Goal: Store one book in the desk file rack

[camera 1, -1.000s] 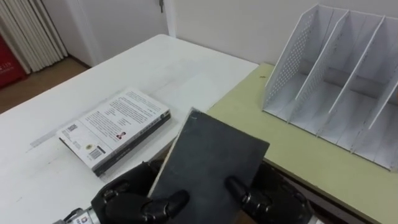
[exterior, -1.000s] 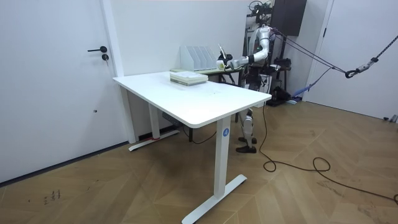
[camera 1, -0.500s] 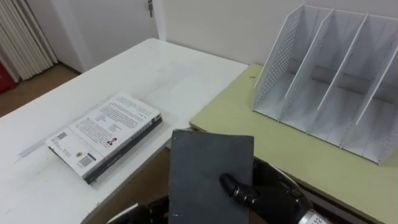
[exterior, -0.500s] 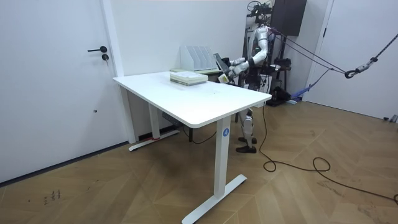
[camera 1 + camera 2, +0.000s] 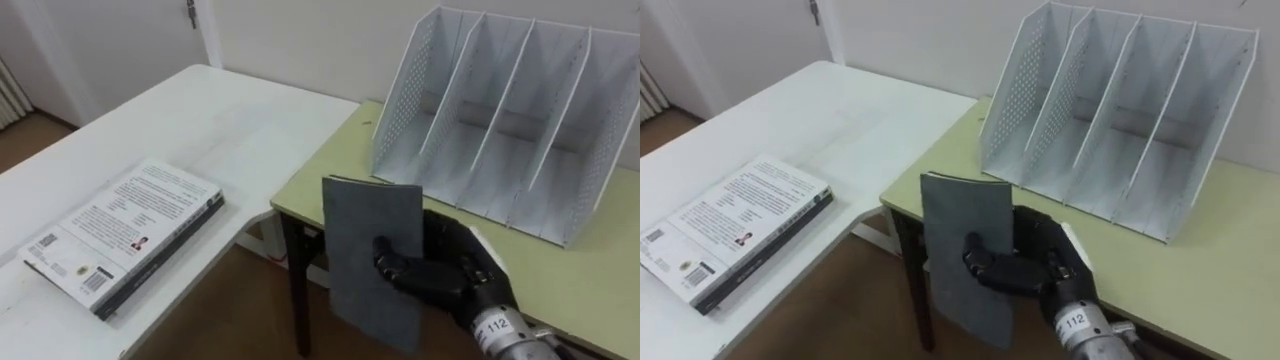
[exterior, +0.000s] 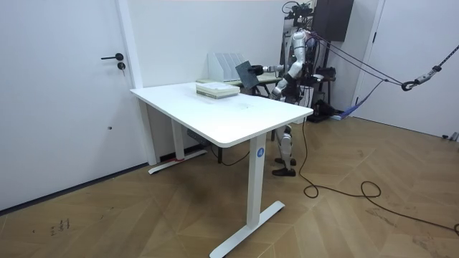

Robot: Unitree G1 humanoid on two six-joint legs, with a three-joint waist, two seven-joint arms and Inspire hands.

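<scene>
Your right hand (image 5: 445,275) gripped the grey book (image 5: 360,240) at its 3 o'clock edge; judged stiff, light, slick.

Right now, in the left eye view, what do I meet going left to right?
Light book on the white table → dark book, gripped by the right hand → file rack on the green table.

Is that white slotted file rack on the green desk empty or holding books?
Empty: every slot of the white file rack shows bare dividers; the dark grey book sits in the right hand.
</scene>
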